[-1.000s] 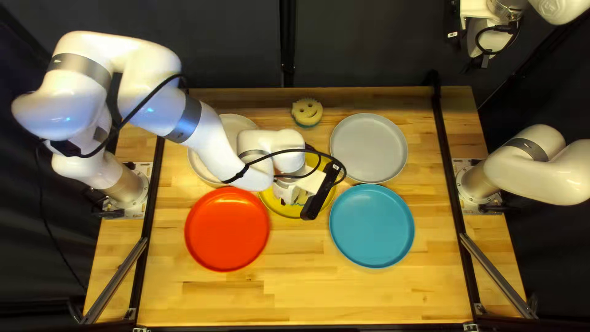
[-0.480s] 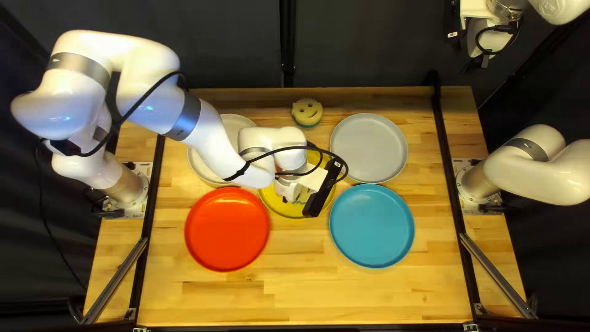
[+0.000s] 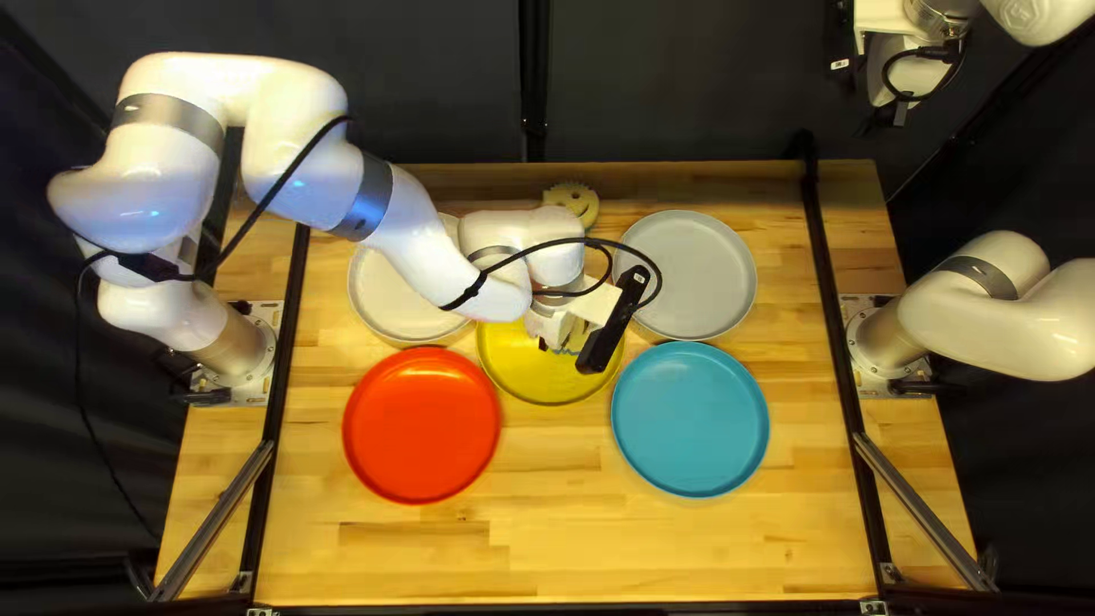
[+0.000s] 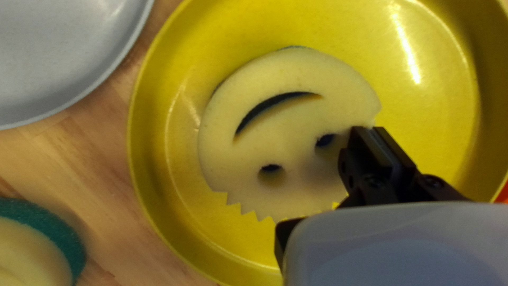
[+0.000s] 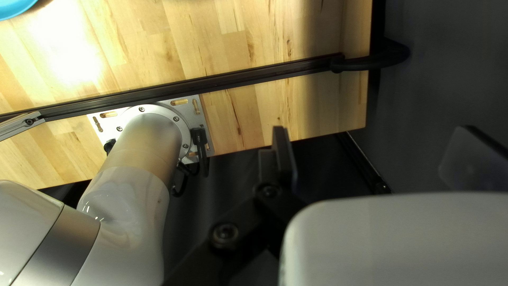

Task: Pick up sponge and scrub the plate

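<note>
In the top left view my left gripper (image 3: 570,333) hangs over the yellow plate (image 3: 536,382), largely covering the sponge there. Seen from the left wrist, the round smiley sponge (image 4: 286,124) lies face up inside the yellow plate (image 4: 423,32), off its middle toward the grey plate. My left gripper (image 4: 374,140) is shut at the sponge's spiky edge, which its fingers partly hide. Far off at the back right, raised, is my right gripper (image 3: 892,108); its wrist view shows the gripper (image 5: 373,159) wide open, nothing between its fingers.
A second smiley sponge (image 3: 576,203) sits near the table's far edge. Around the yellow plate are a pale plate (image 3: 399,299), a grey plate (image 3: 687,274), a red plate (image 3: 422,426) and a blue plate (image 3: 690,419). Frame rails run along both table sides.
My left arm has shifted toward the far edge and slightly right, and the sponge beneath its gripper has moved along. The right arm and the plates have not moved.
</note>
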Robot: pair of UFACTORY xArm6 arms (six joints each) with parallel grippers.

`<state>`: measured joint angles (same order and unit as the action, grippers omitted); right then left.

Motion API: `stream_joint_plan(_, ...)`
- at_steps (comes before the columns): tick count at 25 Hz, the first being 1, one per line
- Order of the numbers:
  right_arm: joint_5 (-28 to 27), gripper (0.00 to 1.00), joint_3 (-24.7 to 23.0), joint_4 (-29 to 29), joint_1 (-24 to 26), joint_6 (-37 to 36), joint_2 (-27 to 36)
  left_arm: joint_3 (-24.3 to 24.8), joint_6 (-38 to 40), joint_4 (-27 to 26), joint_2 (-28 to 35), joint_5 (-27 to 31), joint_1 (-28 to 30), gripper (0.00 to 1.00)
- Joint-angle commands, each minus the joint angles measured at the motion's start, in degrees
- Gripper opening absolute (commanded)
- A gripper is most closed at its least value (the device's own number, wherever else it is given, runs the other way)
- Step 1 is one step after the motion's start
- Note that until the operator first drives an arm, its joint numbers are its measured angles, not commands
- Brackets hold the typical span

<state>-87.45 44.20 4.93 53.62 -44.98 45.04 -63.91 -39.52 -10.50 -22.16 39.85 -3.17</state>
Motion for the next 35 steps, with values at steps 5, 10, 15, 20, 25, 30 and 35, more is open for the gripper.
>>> stream_joint_plan(5,0.0,1.00,0.0,0.0,0.0,0.0,0.0,0.4,2.4,0.4,0.6,-0.2,2.2,0.00)
stream_joint_plan(10,0.0,1.00,0.0,0.0,0.0,0.0,0.0,0.8,4.5,0.7,0.9,-0.7,4.8,0.00)
stream_joint_plan(15,0.0,1.00,0.0,0.0,0.0,0.0,0.0,4.0,5.9,0.4,2.3,-2.3,6.8,0.00)
stream_joint_plan(20,0.0,1.00,0.0,0.0,0.0,0.0,0.0,6.7,6.5,0.1,3.9,-3.0,7.3,0.00)
stream_joint_plan(25,0.0,1.00,0.0,0.0,0.0,0.0,0.0,6.4,5.5,0.5,4.3,-2.0,5.3,0.00)
stream_joint_plan(30,0.0,1.00,0.0,0.0,0.0,0.0,0.0,5.5,3.3,0.8,3.8,-1.0,2.0,0.00)
stream_joint_plan(35,0.0,1.00,0.0,0.0,0.0,0.0,0.0,5.6,1.8,0.9,3.9,-0.2,-0.9,0.00)
